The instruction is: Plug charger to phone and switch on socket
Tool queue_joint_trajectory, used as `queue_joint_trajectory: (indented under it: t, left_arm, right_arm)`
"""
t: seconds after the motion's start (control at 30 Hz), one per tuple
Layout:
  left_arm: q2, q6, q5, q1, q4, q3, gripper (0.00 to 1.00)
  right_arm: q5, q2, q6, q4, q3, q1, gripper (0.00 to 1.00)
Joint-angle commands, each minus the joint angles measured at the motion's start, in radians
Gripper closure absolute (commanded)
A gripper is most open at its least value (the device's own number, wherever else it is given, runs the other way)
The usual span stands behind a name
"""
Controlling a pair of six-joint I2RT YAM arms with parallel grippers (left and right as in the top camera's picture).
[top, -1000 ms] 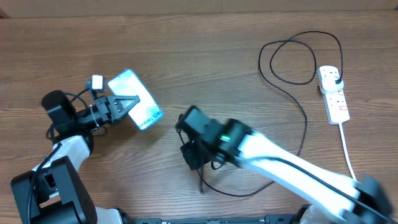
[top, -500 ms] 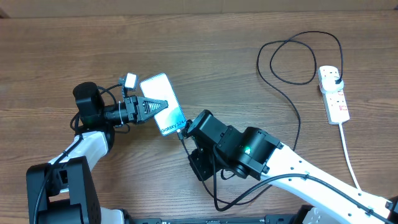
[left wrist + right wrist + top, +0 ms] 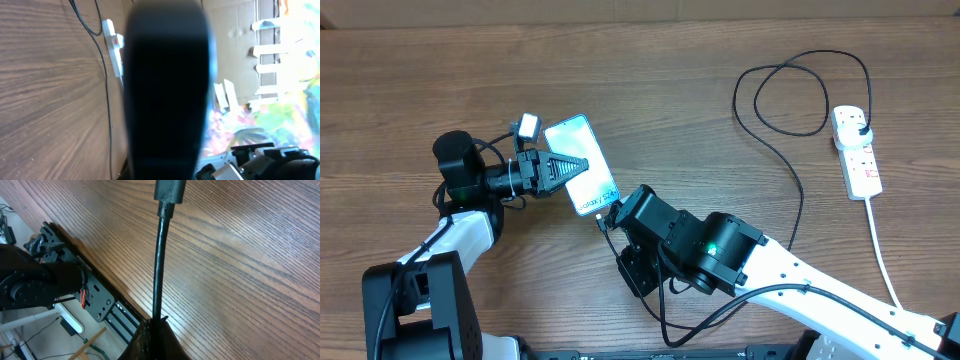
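A white power strip (image 3: 857, 150) with red markings lies lengthwise, its thick white cord trailing from its near end and the white plug (image 3: 860, 122) of the charger cable (image 3: 801, 195) seated at its far end. The thin black cable curls in a loop just left of the strip, then sweeps away to the left. Its connector tip (image 3: 170, 191) ends by the text-marked bottom edge of the smartphone (image 3: 582, 165), which is well left of the strip, turned diagonally with its screen up and glowing pale blue; whether tip and phone touch cannot be told.
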Motion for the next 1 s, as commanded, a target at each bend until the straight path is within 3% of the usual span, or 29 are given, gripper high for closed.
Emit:
queue_joint_trajectory:
  t: [0.0,0.97]
  left_arm:
    - [-0.003,-0.076,0.043,0.006,0.008,0.015,0.96]
    - [-0.003,-0.079,0.044,0.005,0.012,0.015,0.96]
  right_arm:
    - [0.01,-0.005,0.0,0.006,-0.014,0.003,0.96]
    - [0.032,-0.003,-0.037,0.01,-0.035,-0.005,0.96]
